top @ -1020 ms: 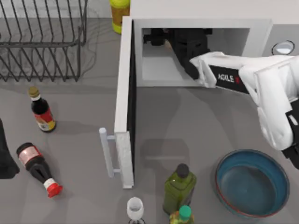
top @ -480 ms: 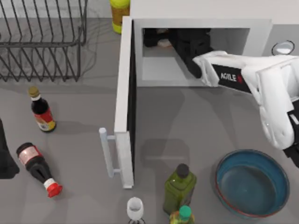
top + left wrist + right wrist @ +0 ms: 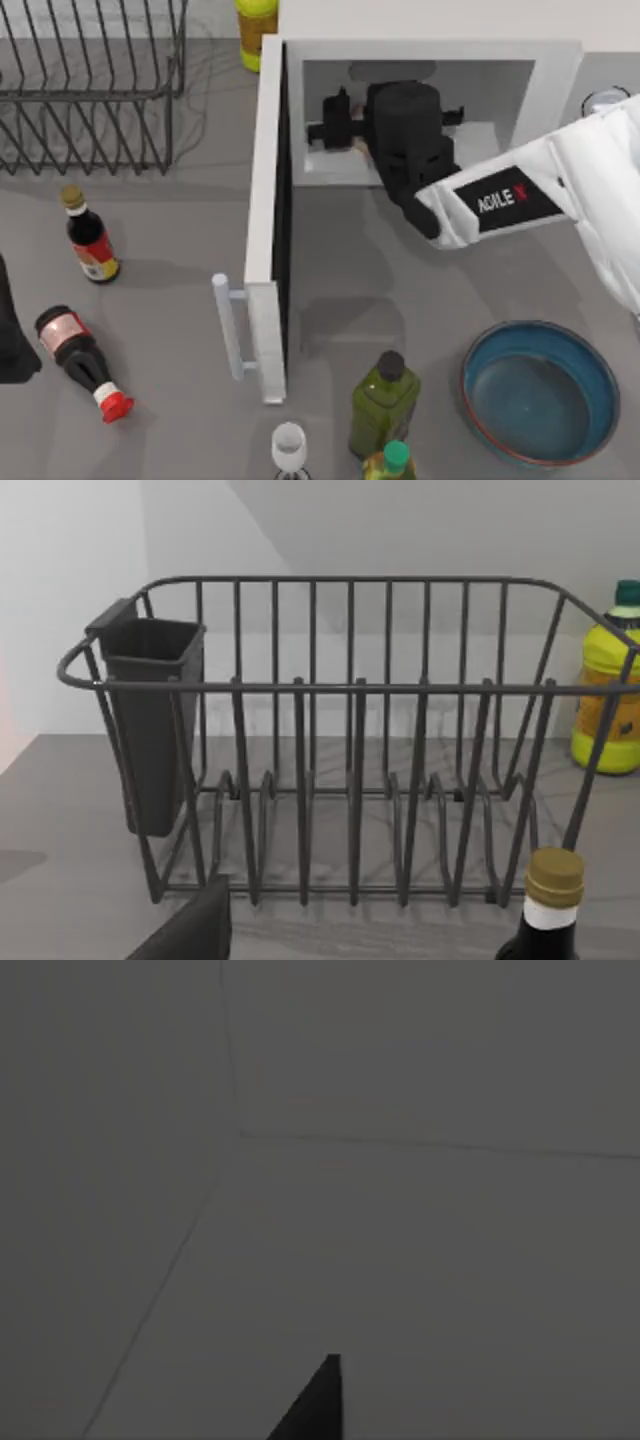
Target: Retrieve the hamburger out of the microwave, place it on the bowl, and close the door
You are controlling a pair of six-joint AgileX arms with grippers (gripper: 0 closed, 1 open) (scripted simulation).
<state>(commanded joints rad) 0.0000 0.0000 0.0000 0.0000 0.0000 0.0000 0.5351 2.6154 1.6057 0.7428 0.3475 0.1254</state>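
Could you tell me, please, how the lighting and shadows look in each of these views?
Top view: evenly lit, soft shadow beside the open door, right gripper dark inside the microwave. Left wrist view: bright, faint shadows under the dish rack. Right wrist view: dark.

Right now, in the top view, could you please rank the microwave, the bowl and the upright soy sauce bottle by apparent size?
1. microwave, largest
2. bowl
3. upright soy sauce bottle, smallest
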